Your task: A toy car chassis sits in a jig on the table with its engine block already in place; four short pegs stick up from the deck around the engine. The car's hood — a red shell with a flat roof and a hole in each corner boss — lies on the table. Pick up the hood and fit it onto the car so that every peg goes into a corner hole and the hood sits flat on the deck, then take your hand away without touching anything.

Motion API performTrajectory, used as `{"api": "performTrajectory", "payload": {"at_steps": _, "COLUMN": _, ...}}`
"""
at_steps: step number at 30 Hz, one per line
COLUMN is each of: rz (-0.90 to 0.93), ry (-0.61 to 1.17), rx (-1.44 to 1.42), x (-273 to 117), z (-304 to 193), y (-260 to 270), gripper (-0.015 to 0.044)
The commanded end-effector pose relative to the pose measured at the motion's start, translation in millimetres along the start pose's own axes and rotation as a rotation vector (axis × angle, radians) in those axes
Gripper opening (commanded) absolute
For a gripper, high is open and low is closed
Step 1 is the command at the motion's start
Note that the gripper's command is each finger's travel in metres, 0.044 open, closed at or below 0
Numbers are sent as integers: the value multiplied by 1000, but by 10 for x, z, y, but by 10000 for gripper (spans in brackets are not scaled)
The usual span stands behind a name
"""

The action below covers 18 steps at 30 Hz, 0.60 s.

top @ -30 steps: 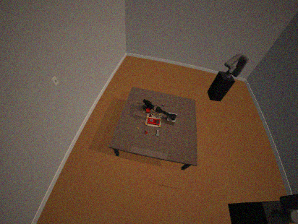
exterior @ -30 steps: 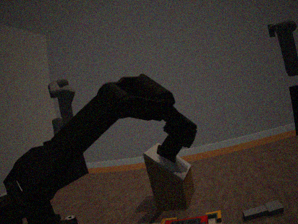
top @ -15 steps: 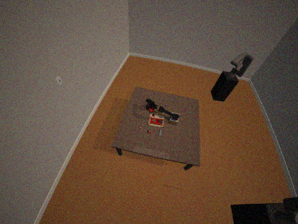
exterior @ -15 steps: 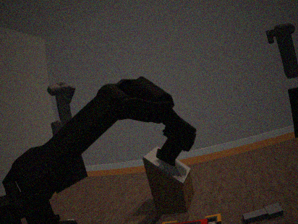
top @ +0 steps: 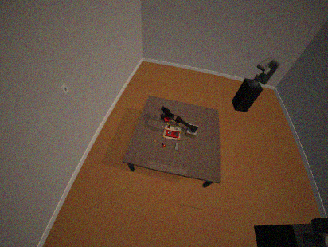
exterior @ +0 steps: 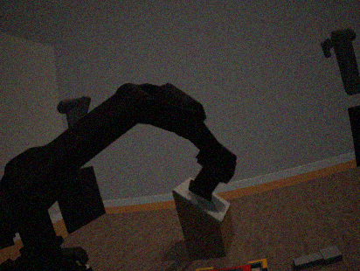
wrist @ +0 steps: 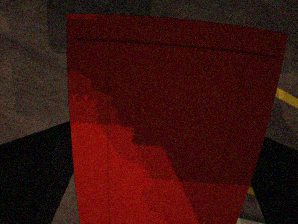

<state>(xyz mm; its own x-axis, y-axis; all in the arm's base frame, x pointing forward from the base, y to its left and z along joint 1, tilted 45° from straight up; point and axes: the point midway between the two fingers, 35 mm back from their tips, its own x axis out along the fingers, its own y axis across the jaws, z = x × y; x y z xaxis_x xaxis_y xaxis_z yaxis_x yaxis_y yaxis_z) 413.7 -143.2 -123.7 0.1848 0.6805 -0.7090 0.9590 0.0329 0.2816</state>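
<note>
The red hood (top: 166,119) (wrist: 150,100) fills the middle of the wrist view, its flat roof facing the camera. My gripper (wrist: 162,160) is shut on the hood, with one dark finger against its left side and one against its right. Whether the hood touches the table cannot be told; its corner holes are hidden. The red chassis (top: 172,134) sits in its pale jig beside the hood in the top view. In the exterior view only the top of the chassis (exterior: 236,268) shows at the bottom edge. The engine and pegs are too small to make out.
The arm's base stands on a white-topped block (exterior: 220,211) beyond the jig. A grey block (top: 177,147) (exterior: 308,260) and a small red piece (top: 164,145) lie on the table (top: 199,159) near the jig. A yellow strip (wrist: 287,97) shows right of the hood.
</note>
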Motion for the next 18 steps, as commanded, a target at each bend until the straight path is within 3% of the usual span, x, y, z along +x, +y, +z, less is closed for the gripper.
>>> {"api": "performTrajectory", "payload": {"at_steps": 1, "rz": 7, "ry": -11, "rx": -11, "x": -157, "z": 14, "y": 32, "gripper": 0}}
{"api": "performTrajectory", "payload": {"at_steps": 18, "rz": 6, "ry": -12, "rx": -10, "x": -492, "z": 14, "y": 29, "gripper": 0}}
